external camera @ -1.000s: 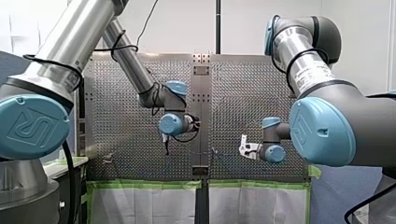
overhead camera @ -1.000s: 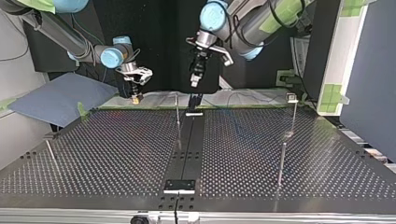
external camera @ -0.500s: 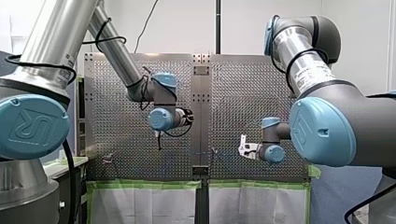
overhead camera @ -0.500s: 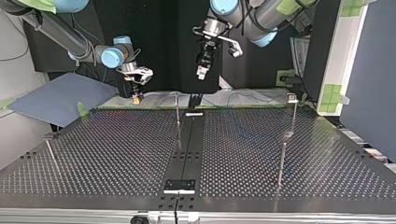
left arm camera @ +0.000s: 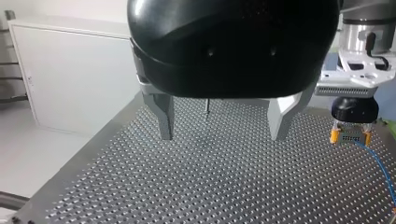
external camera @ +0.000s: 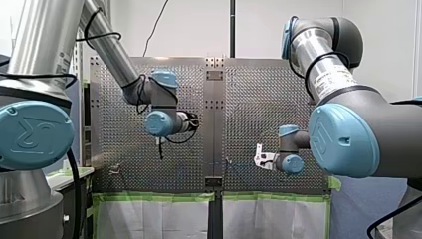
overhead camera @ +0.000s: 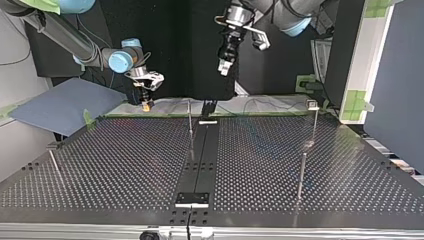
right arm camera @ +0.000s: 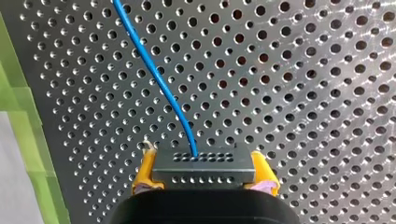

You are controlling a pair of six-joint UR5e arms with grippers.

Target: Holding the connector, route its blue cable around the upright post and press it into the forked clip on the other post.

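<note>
Yellow pads [right arm camera: 145,170]: part of the right jaws, at the top view's left; clamped on both short ends of the connector [right arm camera: 203,167], low over the far edge of the perforated surface [overhead camera: 125,165].
Blue cable [right arm camera: 159,84]: out of the connector's face and away across the holes; far end not traceable.
Middle post [overhead camera: 190,120]: thin, upright, bare; no cable seen around it.
Left jaws: high above the surface, right of the middle post in the top view; metal fingers [left arm camera: 161,114] spread wide, nothing between them.
Right-hand post [overhead camera: 313,122]: upright, small head on top, probably the forked clip, too small to confirm; well apart from the connector.
Step in hand: judged the very start; connector gripped, routing not yet begun.
Next move: likely carrying the connector across and round the middle post, cable low and taut against the shaft, then on to the right-hand post for a downward press into the fork.
</note>
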